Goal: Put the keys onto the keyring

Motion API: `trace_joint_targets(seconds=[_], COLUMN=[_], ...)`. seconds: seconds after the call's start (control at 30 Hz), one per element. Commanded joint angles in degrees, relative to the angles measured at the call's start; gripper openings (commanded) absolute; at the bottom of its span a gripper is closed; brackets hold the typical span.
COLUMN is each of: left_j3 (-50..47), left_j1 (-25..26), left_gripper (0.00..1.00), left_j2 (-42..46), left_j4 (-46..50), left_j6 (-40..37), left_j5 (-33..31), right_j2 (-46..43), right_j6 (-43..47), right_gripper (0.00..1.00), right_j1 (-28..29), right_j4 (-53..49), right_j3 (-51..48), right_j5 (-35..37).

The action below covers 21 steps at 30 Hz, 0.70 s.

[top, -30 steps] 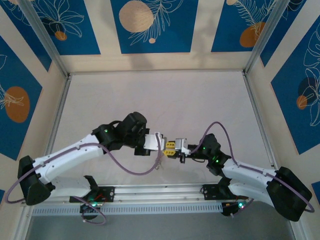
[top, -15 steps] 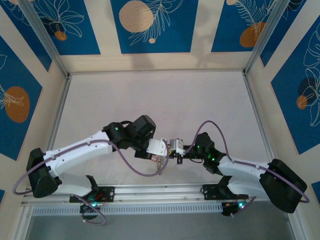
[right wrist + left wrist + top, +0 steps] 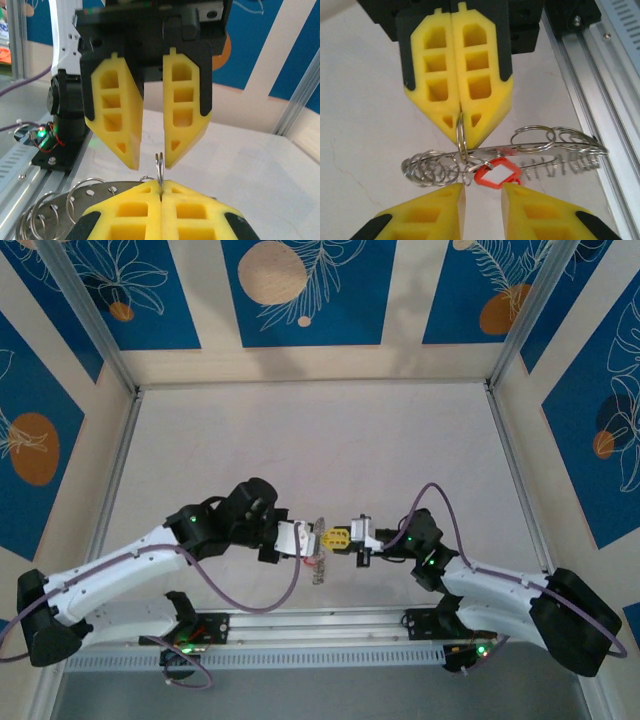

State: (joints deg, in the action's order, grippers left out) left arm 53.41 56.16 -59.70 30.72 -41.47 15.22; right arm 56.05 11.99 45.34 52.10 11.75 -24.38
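Counts: two grippers, one keyring, one key tag. Left gripper (image 3: 151, 160) is narrowly open and empty, just left of the keyring (image 3: 462, 147). Right gripper (image 3: 460, 125) is clamped on the keyring. The red-rimmed key tag (image 3: 495, 175) sits just beside the keyring. White tabletop (image 3: 300, 440); blue floral wall panels (image 3: 300, 290).

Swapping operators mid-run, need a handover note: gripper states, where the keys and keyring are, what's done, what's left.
Left gripper: open and empty, tips facing the ring at close range.
Right gripper: shut on the keyring, which it holds edge-on between the two arms near the table's front edge.
Keys: a red-rimmed tag sits just under the ring, in front of the left fingertips. A metal strip with loose rings crosses there too.
Done: ring gripped and presented to the left arm.
Left: I cannot tell if the tag is threaded on. Check that, then thread the keys.
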Motion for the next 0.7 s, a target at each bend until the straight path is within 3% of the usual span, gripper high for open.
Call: trace_joint_targets(seconds=[0.0, 0.27, 0.5, 0.67], left_j3=[-1.7, -6.0, -14.4, -20.3], left_j1=[-0.8, -1.6, -2.3, -2.5], left_gripper=[0.25, 0.34, 0.41, 0.53], left_j2=[1.4, 2.9, 3.2, 4.9], left_j4=[-6.0, -12.5, -24.2, -34.1], left_j6=[1.6, 6.1, 17.2, 25.0], left_j5=[2.6, 3.0, 4.5, 6.1], right_j2=[-2.0, -1.6, -2.5, -3.1], right_j6=[-1.0, -1.0, -1.0, -1.0], right_gripper=[0.0, 0.0, 0.0, 0.0], right_j1=[-0.6, -0.7, -1.1, -1.4], right_j4=[3.6, 4.4, 4.1, 2.9], right_j3=[-0.5, -0.8, -0.7, -0.4], right_j5=[-0.6, -0.5, -0.5, -1.2])
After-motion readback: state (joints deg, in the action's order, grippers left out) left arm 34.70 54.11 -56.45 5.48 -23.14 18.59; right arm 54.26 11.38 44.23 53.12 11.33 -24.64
